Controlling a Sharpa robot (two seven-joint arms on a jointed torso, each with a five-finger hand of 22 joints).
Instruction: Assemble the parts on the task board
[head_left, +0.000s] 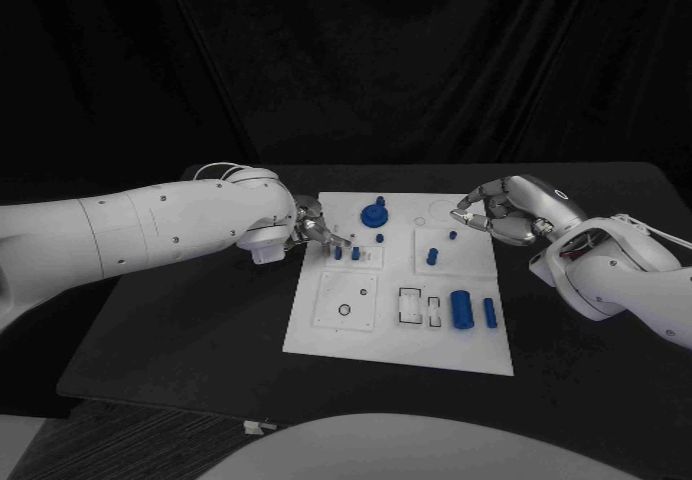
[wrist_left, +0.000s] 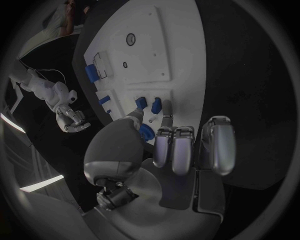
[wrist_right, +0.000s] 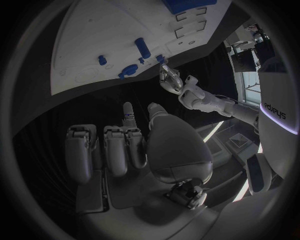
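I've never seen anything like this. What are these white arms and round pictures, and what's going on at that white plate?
It is a robot with two white arms, each ending in a silver hand. The square picture looks down from its head; the round ones come from cameras at each wrist. On the black table lies a white task board carrying small blue parts, such as a blue cylinder. The left hand reaches over the board and seems to hold nothing. The right hand, fingers curled, hovers by the board's far corner and seems to hold nothing.

Dim scene, fisheye-warped wrist views
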